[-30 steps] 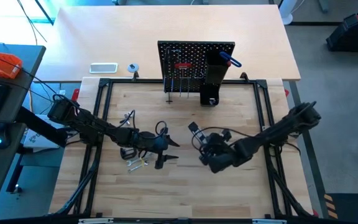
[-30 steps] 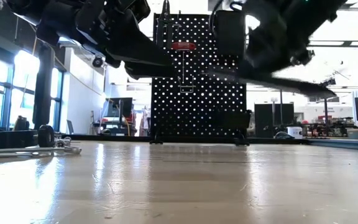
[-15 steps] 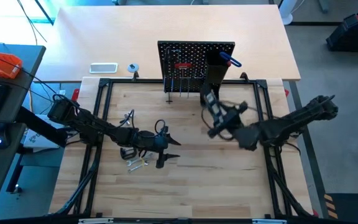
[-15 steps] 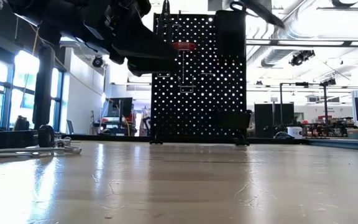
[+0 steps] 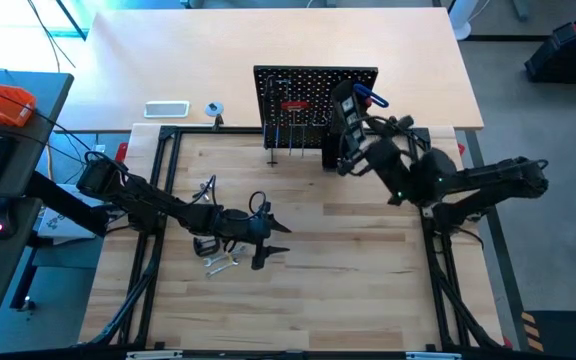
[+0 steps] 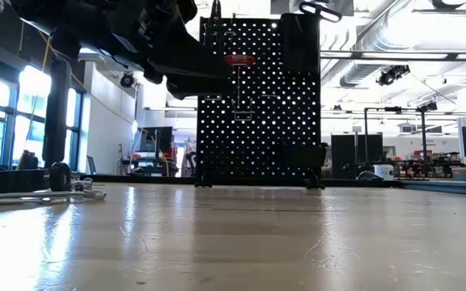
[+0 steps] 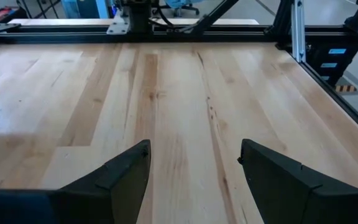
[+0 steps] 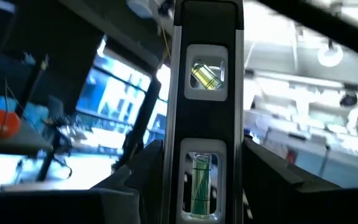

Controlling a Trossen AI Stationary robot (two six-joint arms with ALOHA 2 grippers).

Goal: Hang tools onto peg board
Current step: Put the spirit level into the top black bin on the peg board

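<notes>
Gripping the bar (image 8: 205, 124) mid-length, right gripper (image 5: 353, 150) is clamped at the peg board's (image 5: 298, 95) 3 o'clock; probably stiff, slick; regrip nearer its end.

Two dark jointed arms, black cables w/ loops, matte black wedge-shaped jaws

The table (image 7: 179, 112) is pale planked wood with a soft sheen (grain plain), the peg board (image 6: 253, 105) matt black.
</notes>
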